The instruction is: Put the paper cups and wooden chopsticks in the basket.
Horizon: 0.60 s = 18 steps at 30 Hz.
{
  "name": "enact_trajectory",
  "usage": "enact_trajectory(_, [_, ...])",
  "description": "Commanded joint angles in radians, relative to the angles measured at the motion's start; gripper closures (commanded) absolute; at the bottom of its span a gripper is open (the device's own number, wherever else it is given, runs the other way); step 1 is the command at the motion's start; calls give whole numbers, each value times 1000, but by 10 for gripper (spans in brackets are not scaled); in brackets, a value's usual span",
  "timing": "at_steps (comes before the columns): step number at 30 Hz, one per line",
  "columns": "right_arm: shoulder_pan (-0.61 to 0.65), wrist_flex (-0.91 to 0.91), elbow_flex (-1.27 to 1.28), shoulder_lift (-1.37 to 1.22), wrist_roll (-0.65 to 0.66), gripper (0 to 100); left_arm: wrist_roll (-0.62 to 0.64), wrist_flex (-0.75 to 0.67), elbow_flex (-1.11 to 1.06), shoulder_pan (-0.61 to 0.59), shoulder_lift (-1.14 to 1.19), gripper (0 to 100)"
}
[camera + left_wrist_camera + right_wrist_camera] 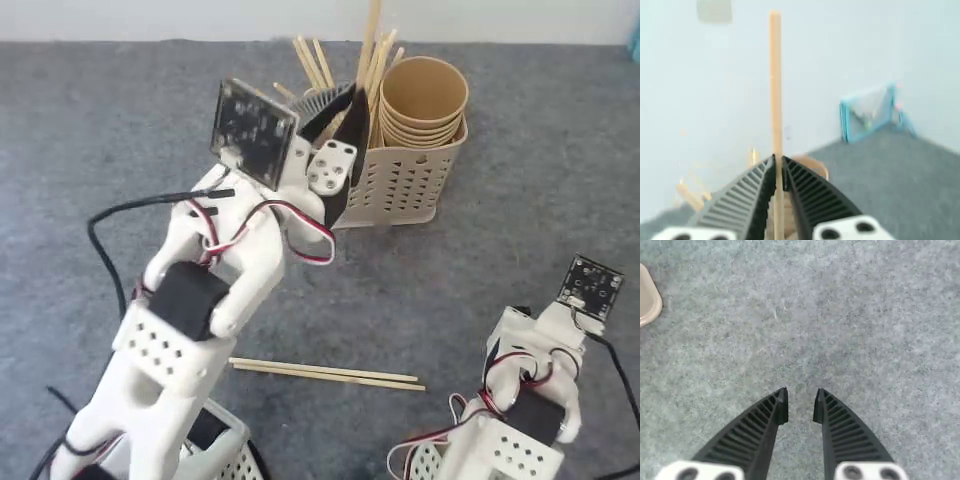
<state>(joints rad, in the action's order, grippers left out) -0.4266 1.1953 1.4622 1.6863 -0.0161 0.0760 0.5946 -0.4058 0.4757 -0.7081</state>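
At the basket (400,190): paper cups (425,95) stacked inside, several chopsticks (310,62) in too. Two loose chopsticks (325,373) lie on the carpet (520,180), yet to collect. Judged mostly done.
Left gripper (778,161): clamped on one upright chopstick (774,75) above the basket, not released.
Right gripper (800,405): fingers slightly parted, empty, over carpet.

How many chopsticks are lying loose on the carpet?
2: one chopstick beside another on the carpet, by the arms' bases. More stand in the basket; the left gripper holds one.
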Motion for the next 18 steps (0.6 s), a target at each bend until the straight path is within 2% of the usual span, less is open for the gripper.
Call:
enact_trajectory(1, [7, -16, -8, 18, 17, 901, 14, -361, -110, -8, -31, 988])
enact_trajectory(4, [5, -16, -8, 18, 18, 901, 8, -601, -225, -8, -29, 988])
enact_trajectory(6, [5, -16, -6, 18, 32, 902, 5, -689, -274, -9, -29, 988])
enact_trajectory(11, [7, -28, 3, 18, 44, 902, 5, -715, -282, -78, 8, 988])
enact_trajectory(18, [7, -30, 3, 18, 44, 902, 12, -796, -222, -147, 247, 988])
